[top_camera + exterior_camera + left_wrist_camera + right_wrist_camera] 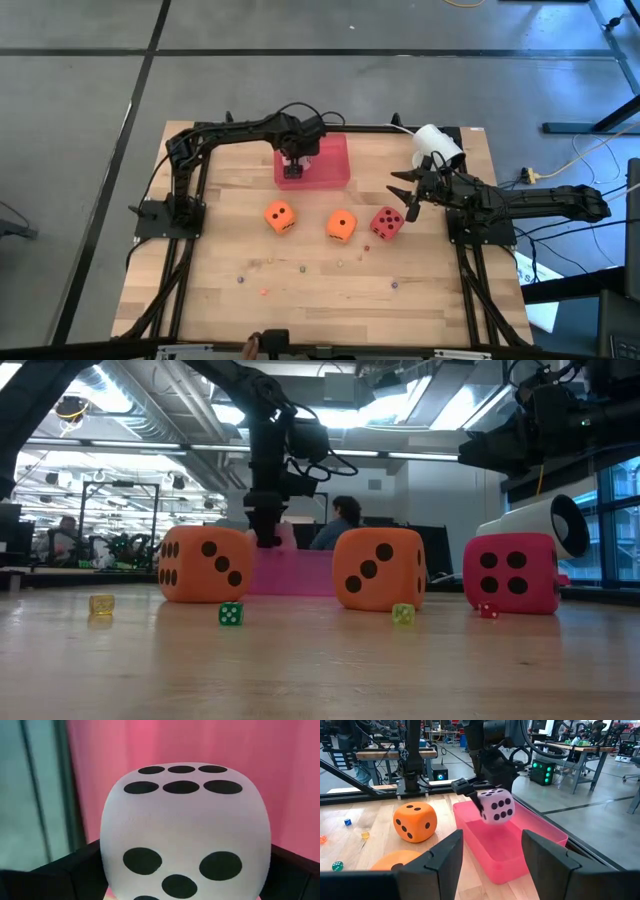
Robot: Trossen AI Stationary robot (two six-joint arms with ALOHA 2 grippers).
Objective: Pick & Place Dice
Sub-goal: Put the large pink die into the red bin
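Note:
My left gripper [292, 170] hangs over the pink-red tray [325, 160] near the table's far edge, shut on the pale pink die [496, 805], which fills the left wrist view [185, 830]. Two orange dice [279, 216] [341, 225] and the red die [387, 223] rest flat on the wood in a row nearer than the tray. My right gripper [405, 193] is open, just right of the red die, touching nothing. In its wrist view its fingers [445, 855] frame the tray [505, 840]. My left gripper pinches the pink die between its two fingers [65, 870], which sit on two opposite side faces [112, 855]. The fingers come from above, pointing down. The die is lifted clear, over the tray's inside, with its five-pip face [492, 795] turned up.
A white cylinder [438, 143] lies at the far right, behind my right gripper. Several tiny coloured dice and beads [231, 614] are scattered on the near half of the table. Black frame rails run along the left, right and far edges.

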